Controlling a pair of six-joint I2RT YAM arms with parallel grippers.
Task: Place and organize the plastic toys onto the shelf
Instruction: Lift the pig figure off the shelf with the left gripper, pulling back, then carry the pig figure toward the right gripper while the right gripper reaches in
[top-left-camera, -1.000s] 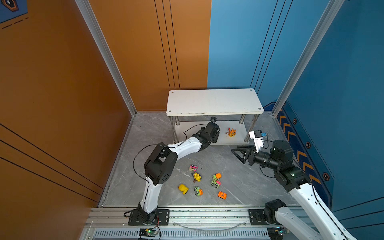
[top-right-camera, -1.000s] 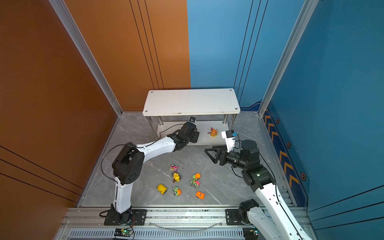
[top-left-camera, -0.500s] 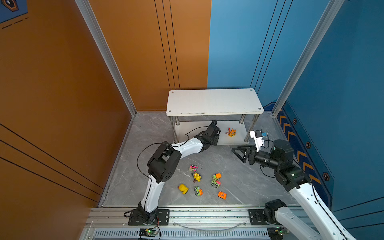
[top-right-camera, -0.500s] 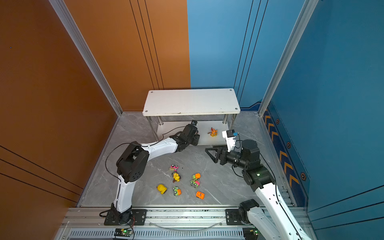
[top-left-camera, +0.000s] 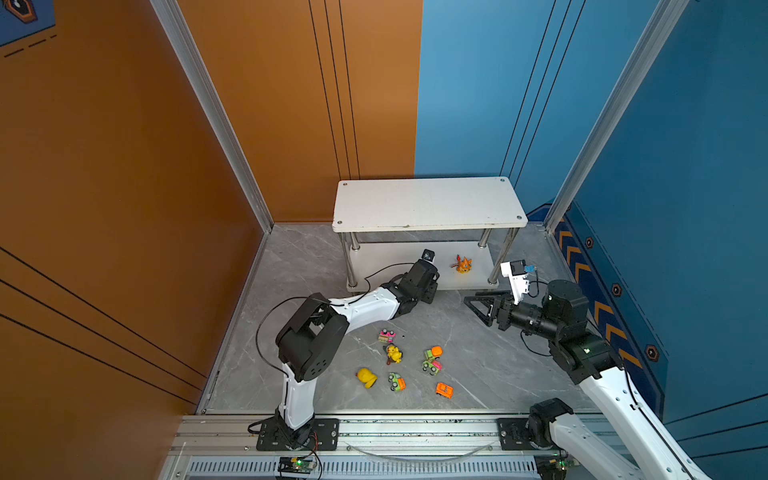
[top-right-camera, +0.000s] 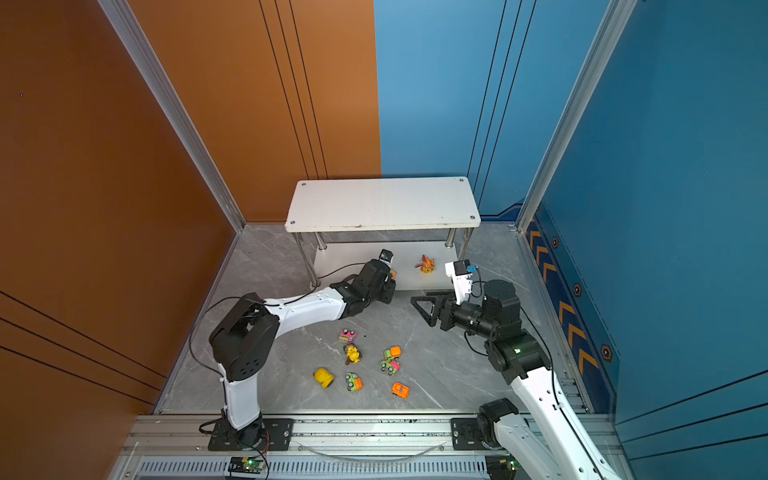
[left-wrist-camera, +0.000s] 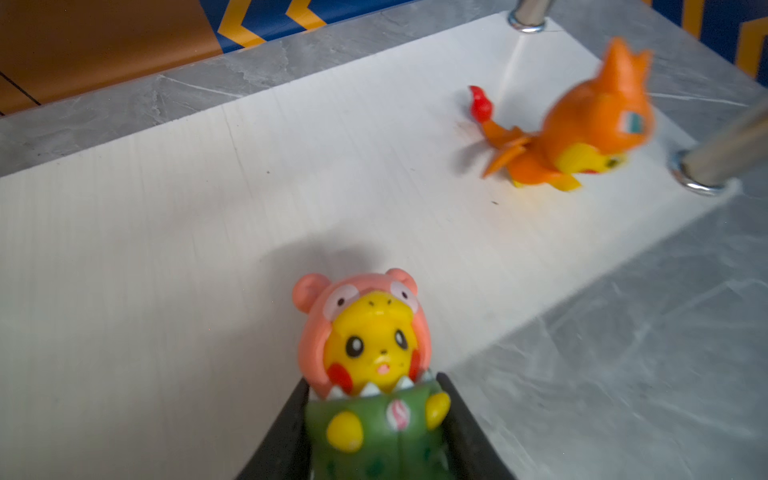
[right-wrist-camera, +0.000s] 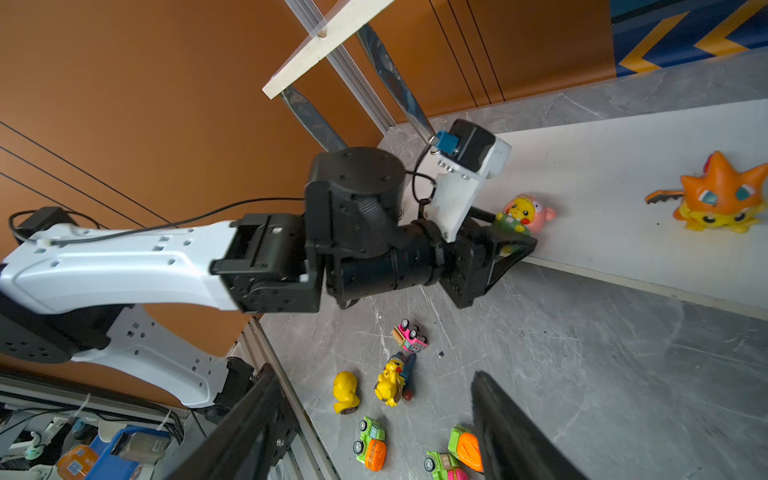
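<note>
The shelf (top-left-camera: 428, 203) stands at the back, with an orange figurine (top-left-camera: 462, 264) (left-wrist-camera: 582, 133) on its lower board (left-wrist-camera: 208, 208). My left gripper (left-wrist-camera: 372, 382) is shut on a pink-hooded yellow figurine (left-wrist-camera: 365, 332) (right-wrist-camera: 525, 210) at that board's front edge, one finger pressed to each side of its green body. My right gripper (top-left-camera: 473, 301) (right-wrist-camera: 372, 374) hangs open and holds nothing, above the floor to the right of the left one. Several plastic toys lie on the floor in both top views: a pink car (top-left-camera: 387, 334), a yellow figurine (top-left-camera: 394, 354), a yellow toy (top-left-camera: 366, 377) and several green and orange cars (top-left-camera: 433, 353).
A chrome leg (left-wrist-camera: 723, 158) stands just beyond the orange figurine. The shelf's top board overhangs the lower one. Orange and blue walls close in the grey floor (top-left-camera: 311, 270) on three sides. A metal rail (top-left-camera: 415, 432) with both arm bases runs along the front.
The left gripper's jaws have closed in on the pink-hooded figurine, and the left wrist has drawn back a little from under the shelf. The right arm has stayed still.
</note>
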